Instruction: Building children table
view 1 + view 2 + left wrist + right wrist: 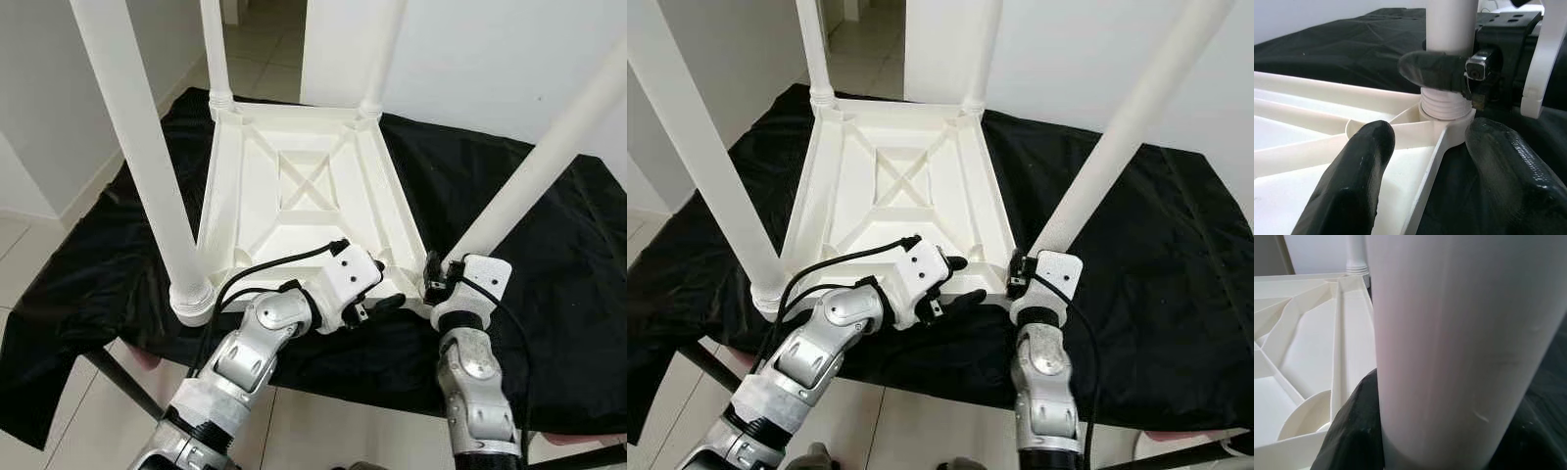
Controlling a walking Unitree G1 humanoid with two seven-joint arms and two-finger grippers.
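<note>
A white plastic children's table (294, 196) lies upside down on a black cloth, its legs pointing up. My right gripper (436, 279) is shut on the near-right leg (549, 157) just above its threaded base (1444, 105); the leg (1464, 347) sits between that gripper's fingers (1356, 431). My left gripper (377, 294) is open beside that corner and straddles the tabletop's near rim. One of its fingers (1352, 186) lies over the ribbed underside, the other over the cloth outside.
The near-left leg (137, 147) rises close to my left arm, and two far legs (216, 49) stand at the back corners. The black cloth (549, 255) covers a table that ends just in front of me. Tiled floor (39, 245) and white walls surround it.
</note>
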